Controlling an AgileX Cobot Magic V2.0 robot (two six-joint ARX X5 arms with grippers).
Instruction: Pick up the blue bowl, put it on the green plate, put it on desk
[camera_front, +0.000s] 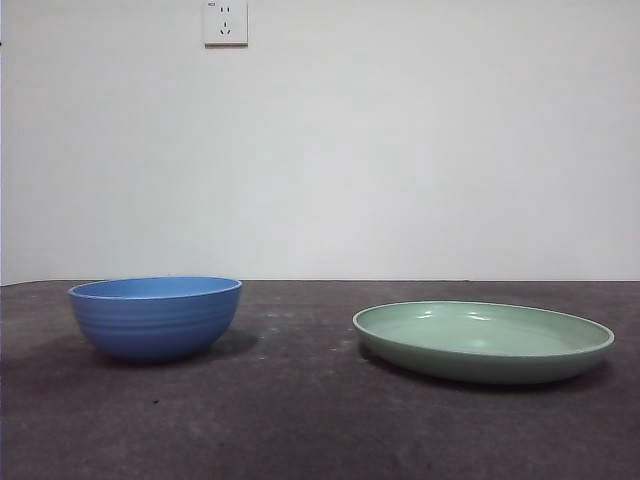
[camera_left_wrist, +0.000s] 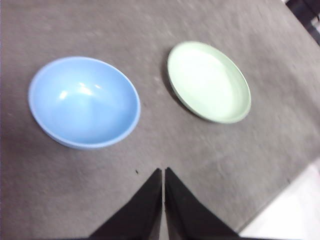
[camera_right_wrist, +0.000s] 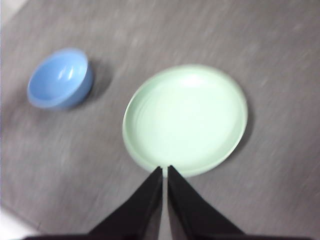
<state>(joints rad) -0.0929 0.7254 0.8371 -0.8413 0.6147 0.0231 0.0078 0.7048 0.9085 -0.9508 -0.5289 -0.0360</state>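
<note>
Two dishes sit on the desk (camera_front: 300, 420), well apart, and neither has been touched. On the left of the front view stands the blue bowl (camera_front: 156, 316), upright and empty, its mouth facing up. To its right, across a bare stretch of tabletop, lies the green plate (camera_front: 484, 341), flat and also empty. High on the wall behind is a white wall socket (camera_front: 225, 22).

Neither arm shows in the front view. The left gripper (camera_left_wrist: 163, 172) hangs above the desk with its jaws pressed together, holding nothing; in its wrist view the bowl (camera_left_wrist: 84, 101) is large and near, the plate (camera_left_wrist: 209, 81) beyond it to one side. The right gripper (camera_right_wrist: 164, 170) also has its jaws together and empty, poised over the near edge of the plate (camera_right_wrist: 185, 119), with the bowl (camera_right_wrist: 59, 78) small and well away.

So the left arm looks the nearer one to the bowl. Being round, the bowl offers no long axis; a grasp would likely need the jaws opened and set astride its rim.
</note>
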